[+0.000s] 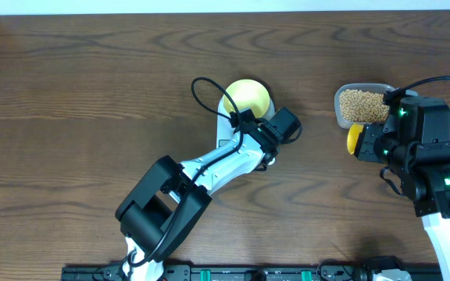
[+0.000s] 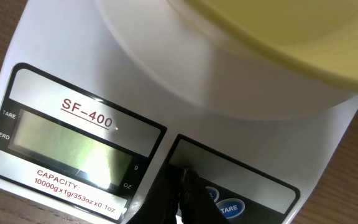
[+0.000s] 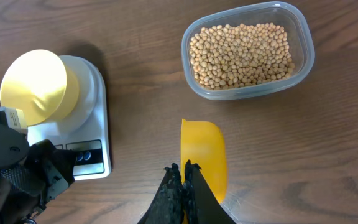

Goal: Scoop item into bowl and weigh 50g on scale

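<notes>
The pale-yellow bowl (image 1: pixel 248 95) (image 3: pixel 35 87) stands empty on the round platform of the white scale (image 2: pixel 73 74) (image 3: pixel 95 124). My left gripper (image 2: pixel 185 169) (image 1: pixel 248 139) is shut, its tips resting on the scale's button panel just left of the blue TARE button (image 2: pixel 232 208). No digits are readable on the display (image 2: pixel 73 143). The tan beans (image 1: pixel 363 105) (image 3: pixel 241 56) fill a clear tub (image 3: pixel 303 56). My right gripper (image 3: pixel 184 167) (image 1: pixel 366 144) is shut on the handle end of an empty yellow scoop (image 3: pixel 202 155) (image 1: pixel 353 137), just in front of the tub.
The left arm (image 1: pixel 209 168) lies across the near half of the scale, hiding most of it from above. Bare wooden tabletop (image 1: pixel 76 117) stretches to the left. The table's front rail (image 1: pixel 248 273) runs along the near edge.
</notes>
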`<state>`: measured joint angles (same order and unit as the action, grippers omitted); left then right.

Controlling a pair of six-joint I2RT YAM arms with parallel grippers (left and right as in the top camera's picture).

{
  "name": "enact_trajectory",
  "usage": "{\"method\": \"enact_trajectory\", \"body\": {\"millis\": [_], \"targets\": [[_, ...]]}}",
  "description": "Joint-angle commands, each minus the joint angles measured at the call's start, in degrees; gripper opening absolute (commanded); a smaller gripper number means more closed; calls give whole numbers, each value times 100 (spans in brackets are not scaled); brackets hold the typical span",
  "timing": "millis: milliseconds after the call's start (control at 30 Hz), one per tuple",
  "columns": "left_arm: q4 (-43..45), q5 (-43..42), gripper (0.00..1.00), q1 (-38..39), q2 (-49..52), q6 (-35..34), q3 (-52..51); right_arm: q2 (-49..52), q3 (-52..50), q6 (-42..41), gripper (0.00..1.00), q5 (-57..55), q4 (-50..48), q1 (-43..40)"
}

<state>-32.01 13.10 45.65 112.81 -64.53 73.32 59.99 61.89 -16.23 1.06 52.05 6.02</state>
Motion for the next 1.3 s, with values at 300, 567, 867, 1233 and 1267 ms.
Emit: {"method": "enact_trajectory", "body": {"millis": [300,567,867,1233,1267], "targets": [[17,-20,7,-20,518,-70,-90,2,90,68,1,-70,9,-35],[17,-20,7,-20,518,-70,-90,2,90,68,1,-70,11,-35],[28,-20,8,-20,551,-70,-90,4,90,68,1,-70,11,-35],[42,-22,8,-20,592,-70,-90,2,90,68,1,-70,9,-35],[44,-22,7,-20,592,-68,-90,2,90,68,1,-70,11,-35]]}}
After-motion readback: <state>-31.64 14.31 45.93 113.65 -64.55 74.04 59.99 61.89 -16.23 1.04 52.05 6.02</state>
